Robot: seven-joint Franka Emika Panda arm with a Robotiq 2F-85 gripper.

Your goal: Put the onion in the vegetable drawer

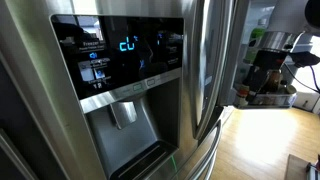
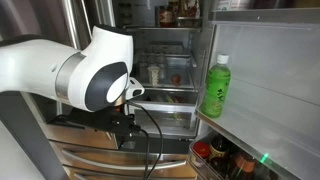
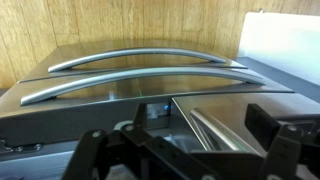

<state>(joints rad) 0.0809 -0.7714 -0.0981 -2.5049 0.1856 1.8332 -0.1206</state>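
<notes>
Fridge point(image 2: 170, 50): upper door stood open, shelves exposed, prob. for arm access.
Arm point(image 2: 60, 75): folded low at fridge front, wrist aimed at bottom drawers.
Drawer handles point(image 3: 150, 73): two curved bars, drawers looked shut, so opening likely came first.
Green bottle point(image 2: 216, 85): upright in door shelf.
Gripper point(image 3: 180, 160): fingers spread wide, nothing between.
Onion: looks to be on the middle fridge shelf.

An exterior view sits very close to the closed steel fridge door point(image 1: 40, 115), tilted, facing its dispenser panel point(image 1: 120, 60), with the room beyond at the right. An exterior view looks past the arm point(image 2: 85, 75) into the open fridge shelves point(image 2: 165, 75) and also catches the lower drawers point(image 2: 100, 162). The wrist view looks down over the fingers point(image 3: 85, 155) onto two curved drawer handles point(image 3: 140, 82), close by.
</notes>
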